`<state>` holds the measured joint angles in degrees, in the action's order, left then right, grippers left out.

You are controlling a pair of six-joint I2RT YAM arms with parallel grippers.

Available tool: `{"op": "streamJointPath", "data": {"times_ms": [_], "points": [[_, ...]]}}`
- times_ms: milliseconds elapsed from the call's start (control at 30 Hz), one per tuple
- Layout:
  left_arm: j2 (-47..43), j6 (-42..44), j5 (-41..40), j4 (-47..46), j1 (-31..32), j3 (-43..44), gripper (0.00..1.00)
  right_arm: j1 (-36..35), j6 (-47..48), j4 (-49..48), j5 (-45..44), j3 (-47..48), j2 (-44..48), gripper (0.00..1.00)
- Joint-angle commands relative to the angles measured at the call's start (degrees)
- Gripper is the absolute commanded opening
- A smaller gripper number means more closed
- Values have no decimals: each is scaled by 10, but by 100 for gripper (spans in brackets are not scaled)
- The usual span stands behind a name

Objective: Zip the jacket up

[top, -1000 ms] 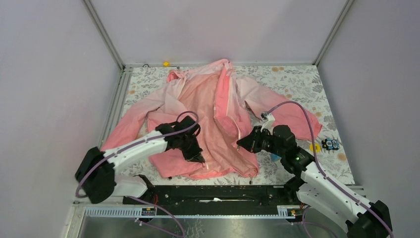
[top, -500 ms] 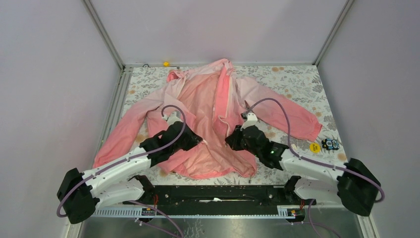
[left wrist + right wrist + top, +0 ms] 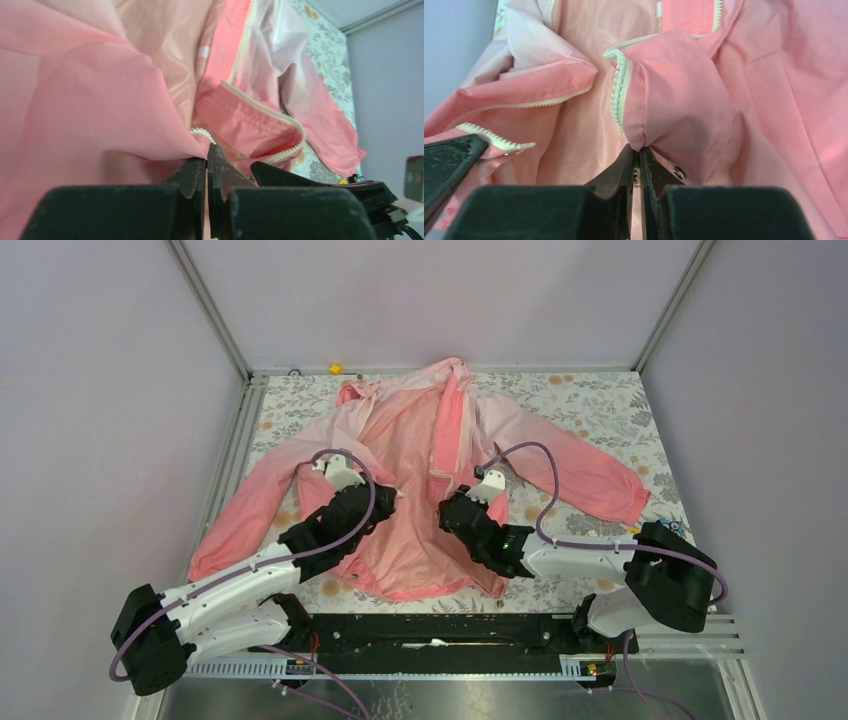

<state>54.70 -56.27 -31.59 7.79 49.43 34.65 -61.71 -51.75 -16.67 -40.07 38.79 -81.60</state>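
the jacket (image 3: 410, 435) lies face up and unzipped on the floral desk (image 3: 600, 400), collar at the far edge, hem toward the near edge, and its sleeves spread out to the left and right. the fabric runs from pale pink at the collar to coral at the hem and cuffs. its two front edges are apart, with the lining showing between them, and the white zipper (image 3: 620, 90) teeth run along each edge.

the left claw (image 3: 375, 502) is over the left front panel, low on the jacket. in its wrist view the fingers are pressed together on a pinch of pink fabric, with a short curl of zipper teeth just above the tips. the right claw (image 3: 450, 510) is just across the gap, on the right front edge. its fingers are likewise closed tight on a fold of that edge, and the teeth bend over the top of the fold. the two claws are near each other but apart, each holding its own side.

a small yellow piece (image 3: 335, 368) sits at the far edge of the desk, beyond the collar.
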Motion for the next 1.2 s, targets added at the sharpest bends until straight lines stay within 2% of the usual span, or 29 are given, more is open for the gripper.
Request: {"op": "streamJointPath", "data": {"times_ms": [0, 100, 200, 367, 533, 667, 1167], "points": [[9, 45, 45, -142, 3, -14, 0, -7, -51, -42, -33, 30, 0, 0], [22, 42, 94, -184, 4, -16, 0, -8, -41, -27, -35, 43, -4, 0], [36, 10, 116, -176, 4, -5, 0, -8, -34, -44, -49, 32, -2, 0], [58, -36, 151, -215, 4, -18, 0, -10, -54, -39, -71, 36, -5, 0], [58, -61, 129, -225, 9, -27, 0, -11, -64, -26, -95, 40, -9, 0], [70, -58, 100, -197, 22, -11, 0, -14, -76, -11, -107, 41, -6, 0], [87, -56, 23, -166, 56, 19, 0, -17, -68, -21, -110, 28, 7, 0]]}}
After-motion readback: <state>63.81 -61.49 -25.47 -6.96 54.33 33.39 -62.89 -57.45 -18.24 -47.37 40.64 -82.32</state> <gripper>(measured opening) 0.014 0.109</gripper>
